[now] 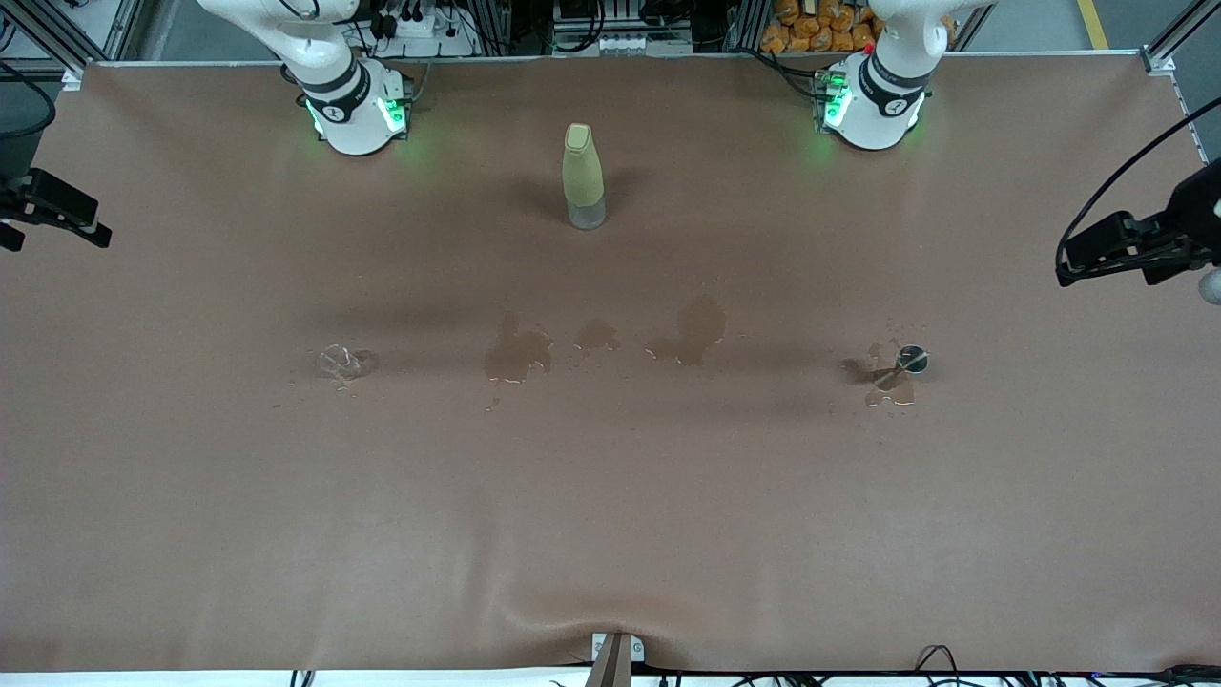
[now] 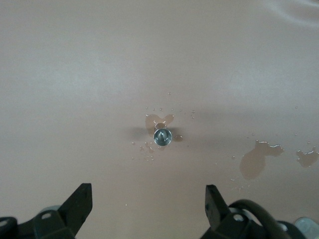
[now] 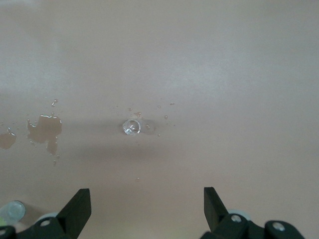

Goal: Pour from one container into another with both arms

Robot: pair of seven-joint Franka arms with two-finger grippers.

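Table [image 1: 610, 534]: brown cloth cover, wrinkled at the edge nearest the front camera.
Bottle [image 1: 583, 176]: pale green, capped, upright, clear at its foot; stands mid-table near the edge where the arm bases sit, between the 2 bases.
Glass [image 1: 341, 362]: small, clear, toward the right arm's end of the table, about midway between the base edge and the front edge; a few droplets around it. In the right wrist view the glass [image 3: 132, 127] is seen from straight above.
Metal cup [image 1: 911, 360]: small, shiny, toward the left arm's end, level with the glass; wet patches touch it. In the left wrist view the metal cup [image 2: 162, 137] is seen from above, with droplets scattered around it.
Spills [image 1: 517, 353]: several dark wet patches on the cloth in a row between glass and cup, nearer the front camera than the bottle.
Left gripper [image 2: 148, 205]: high over the cloth above the metal cup, fingers spread wide, holding nothing.
Right gripper [image 3: 147, 206]: high over the cloth above the glass, fingers spread wide, holding nothing.
Left arm [image 1: 882, 81]: white base at the base edge, green light on.
Right arm [image 1: 343, 95]: white base at the same edge, green light on.
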